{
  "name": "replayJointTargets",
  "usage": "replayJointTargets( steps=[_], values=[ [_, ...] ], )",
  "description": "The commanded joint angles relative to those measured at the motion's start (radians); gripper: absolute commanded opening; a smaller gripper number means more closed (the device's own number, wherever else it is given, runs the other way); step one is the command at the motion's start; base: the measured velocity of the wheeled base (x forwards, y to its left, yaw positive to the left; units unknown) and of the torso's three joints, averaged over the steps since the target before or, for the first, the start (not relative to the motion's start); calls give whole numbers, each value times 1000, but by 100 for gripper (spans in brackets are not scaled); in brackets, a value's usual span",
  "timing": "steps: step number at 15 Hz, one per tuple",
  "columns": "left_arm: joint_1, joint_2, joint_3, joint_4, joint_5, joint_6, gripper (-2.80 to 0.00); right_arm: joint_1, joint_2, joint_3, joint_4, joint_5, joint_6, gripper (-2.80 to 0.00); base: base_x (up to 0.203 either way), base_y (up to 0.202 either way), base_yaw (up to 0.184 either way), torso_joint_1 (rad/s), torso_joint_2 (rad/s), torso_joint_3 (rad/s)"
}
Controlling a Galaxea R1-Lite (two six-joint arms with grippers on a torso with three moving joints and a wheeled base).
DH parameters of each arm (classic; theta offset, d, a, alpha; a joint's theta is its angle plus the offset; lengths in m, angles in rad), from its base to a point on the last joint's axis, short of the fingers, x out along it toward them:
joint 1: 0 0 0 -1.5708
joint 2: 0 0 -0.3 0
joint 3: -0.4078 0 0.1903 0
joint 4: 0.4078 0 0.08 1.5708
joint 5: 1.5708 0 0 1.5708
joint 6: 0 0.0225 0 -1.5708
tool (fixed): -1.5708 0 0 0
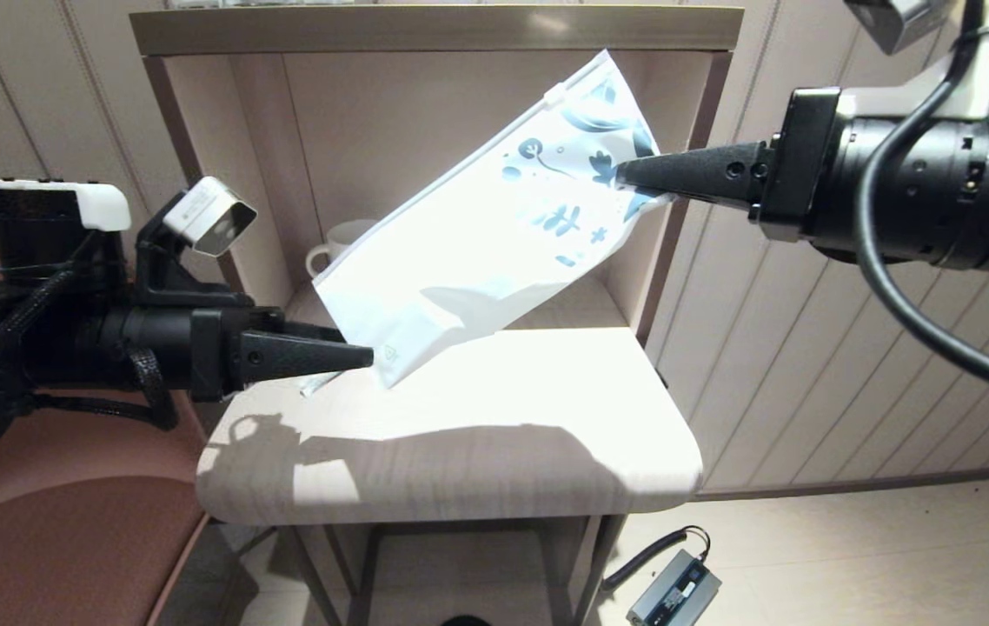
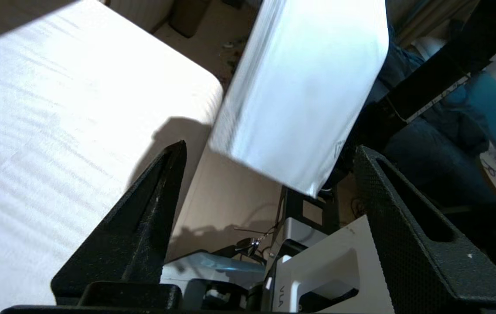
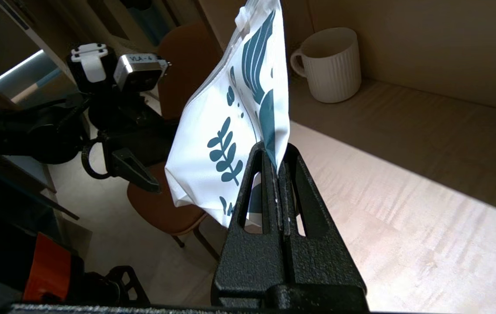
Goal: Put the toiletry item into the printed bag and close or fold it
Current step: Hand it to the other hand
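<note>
The printed bag [image 1: 494, 235], a flat white translucent plastic pouch with dark blue leaf prints and a zip strip along its upper end, hangs tilted in the air above the pale wood-grain table [image 1: 477, 435], its lower corner clear of the surface. The right gripper [image 1: 625, 174] is clamped on the printed end, both fingers pressed together on the film in the right wrist view. The left gripper [image 1: 368, 356] sits just beside the bag's lower corner with its fingers spread apart and nothing between them. The toiletry item cannot be made out for certain; a small pale sliver lies on the table under the left gripper, unidentifiable. Judgement: insertion cannot be confirmed, and closing or folding appears outstanding. 1 white ribbed mug [image 3: 328, 65] stands in the alcove behind.
</note>
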Motion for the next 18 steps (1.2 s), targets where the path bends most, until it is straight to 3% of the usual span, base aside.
replayJointTargets(
  steps=[1, 7, 16, 17, 18],
  values=[
    [-23, 26, -12, -23, -3, -2, 0, 13, 9, 2, -3, 2, 2, -280, 0, 0, 0, 0, 0, 0],
    [-23, 24, -57, -44, 32, -9, 0, 21, 23, 19, -9, 6, 1, -280, 0, 0, 0, 0, 0, 0],
    [-36, 12, -50, -41, 8, -9, 0, 21, 39, 5, -10, 9, 1, -280, 0, 0, 0, 0, 0, 0],
    [-38, 11, -48, -42, 5, -9, -280, 21, 41, 5, -12, 8, 1, -280, 0, 0, 0, 0, 0, 0],
    [-40, 11, -48, -42, 5, -9, -280, 21, 39, 5, -12, 8, 1, -280, 0, 0, 0, 0, 0, 0]
  ],
)
